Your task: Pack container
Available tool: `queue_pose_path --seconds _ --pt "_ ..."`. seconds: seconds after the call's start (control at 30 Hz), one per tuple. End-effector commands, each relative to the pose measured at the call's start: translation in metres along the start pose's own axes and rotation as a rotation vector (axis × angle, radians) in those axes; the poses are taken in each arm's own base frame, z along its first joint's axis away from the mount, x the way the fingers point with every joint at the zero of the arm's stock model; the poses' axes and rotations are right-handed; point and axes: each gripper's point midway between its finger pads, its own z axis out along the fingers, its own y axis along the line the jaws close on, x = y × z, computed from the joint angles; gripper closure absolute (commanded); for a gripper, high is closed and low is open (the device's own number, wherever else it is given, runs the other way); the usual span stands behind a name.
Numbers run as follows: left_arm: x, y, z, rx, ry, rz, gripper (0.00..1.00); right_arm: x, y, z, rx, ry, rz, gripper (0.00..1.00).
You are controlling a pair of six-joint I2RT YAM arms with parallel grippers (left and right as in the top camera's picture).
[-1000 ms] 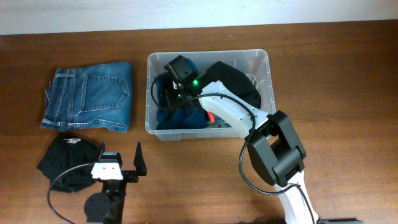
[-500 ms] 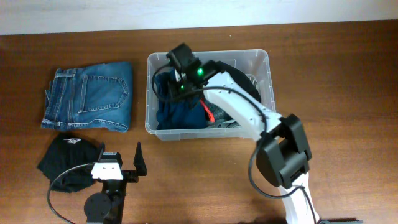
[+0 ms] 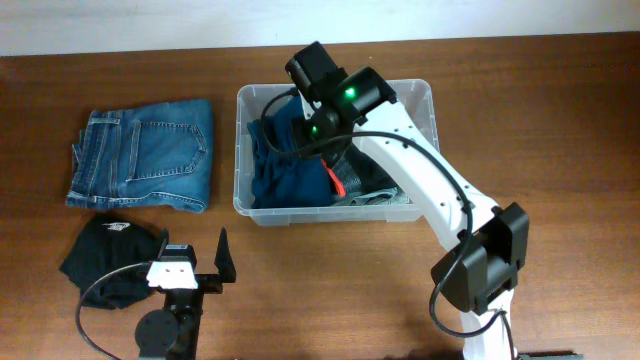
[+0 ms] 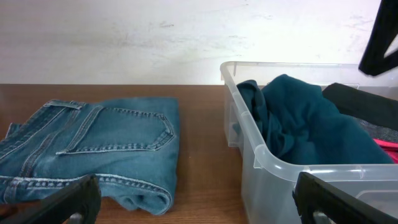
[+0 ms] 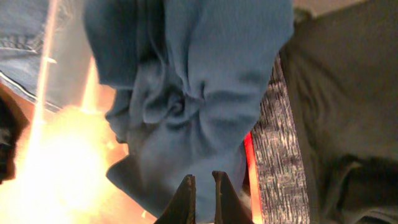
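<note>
The right gripper [image 5: 202,182] had its jaws pressed almost together with nothing visible between them. It hung above the crumpled teal garment [image 5: 186,93] inside the container [image 3: 430,130]. The left gripper [image 3: 194,244] sat at the lower left of the overhead frame, jaws spread wide and empty, just right of a black garment [image 3: 105,255]. The clear container stood at the upper centre of the worktop [image 3: 550,150], also holding grey knit fabric [image 5: 280,149] and dark cloth [image 5: 336,93]. Folded jeans [image 3: 145,150] lay near its left wall, not touching. Open wood stretched to the container's right and below it.
</note>
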Motion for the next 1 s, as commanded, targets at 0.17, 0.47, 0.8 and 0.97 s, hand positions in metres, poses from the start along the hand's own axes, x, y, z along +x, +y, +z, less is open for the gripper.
queue_pose_path --seconds 0.17,0.47,0.8,0.97 --pt "0.001 0.000 0.000 0.004 -0.002 0.015 0.01 0.044 0.000 0.045 0.043 0.142 -0.038 0.94" --pt "0.001 0.000 0.000 0.005 -0.002 0.015 0.01 0.087 0.029 0.106 -0.008 0.182 -0.115 0.94" --pt "0.001 0.000 0.000 0.004 -0.002 0.015 0.01 0.108 0.015 0.129 0.009 0.213 -0.078 0.92" --pt "0.001 0.000 0.000 0.004 -0.002 0.015 0.01 0.081 0.015 0.113 -0.030 0.166 -0.052 0.92"
